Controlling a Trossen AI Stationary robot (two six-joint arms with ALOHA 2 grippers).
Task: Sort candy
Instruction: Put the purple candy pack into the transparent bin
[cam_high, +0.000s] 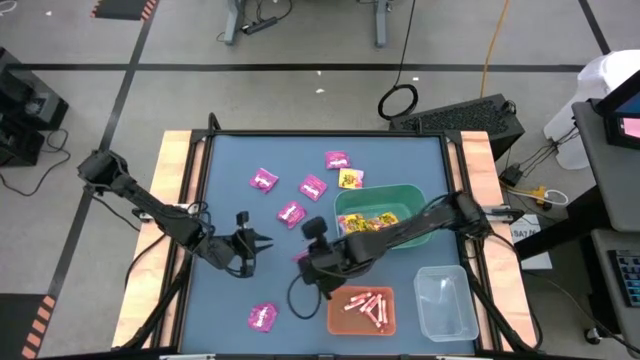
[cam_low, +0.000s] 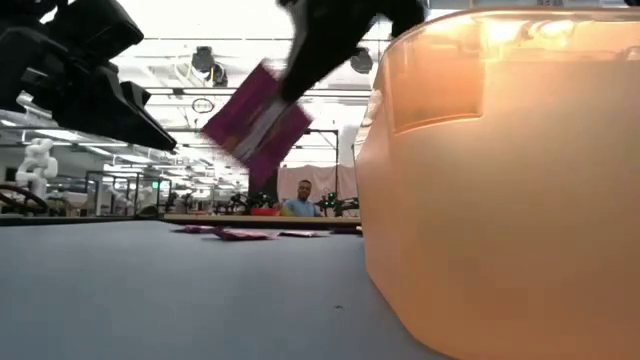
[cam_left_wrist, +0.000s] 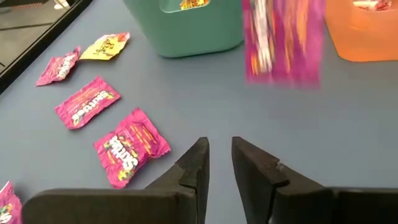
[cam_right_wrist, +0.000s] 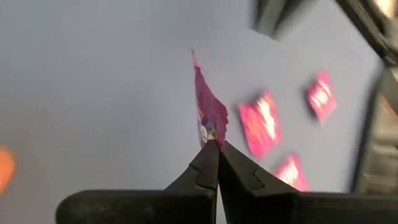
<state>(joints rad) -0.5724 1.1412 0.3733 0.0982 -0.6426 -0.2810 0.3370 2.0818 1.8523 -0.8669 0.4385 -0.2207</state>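
— What sits closest to the near edge of the table?

— A lone magenta-purple square candy packet (cam_high: 262, 316) near the left of that edge, then the translucent orange plastic bin (cam_high: 338, 318) holding thin pink-white candy sticks (cam_high: 366, 304), and a clear plastic bin (cam_high: 446, 302) toward the near right corner.

— And the grippers?

— The right gripper (cam_high: 302, 256) hangs over the middle of the blue tabletop (cam_high: 225, 170), its jaws pinched together on the edge of a magenta-purple packet (cam_right_wrist: 210, 112) lifted clear of the surface (the low view shows it dangling tilted in the air). The left gripper (cam_left_wrist: 220, 163) is just to the left of it, pointing toward it, jaws a narrow gap apart and holding nothing.

— Farther back?

— The green plastic bin (cam_high: 412, 194) sits right of centre with yellow square packets (cam_high: 368, 222) inside. Four more magenta packets (cam_high: 290, 213) lie loose toward the far edge, and one yellow packet (cam_high: 351, 179) rests just beside the green bin's far left corner, possibly touching it; the view is too coarse to say.
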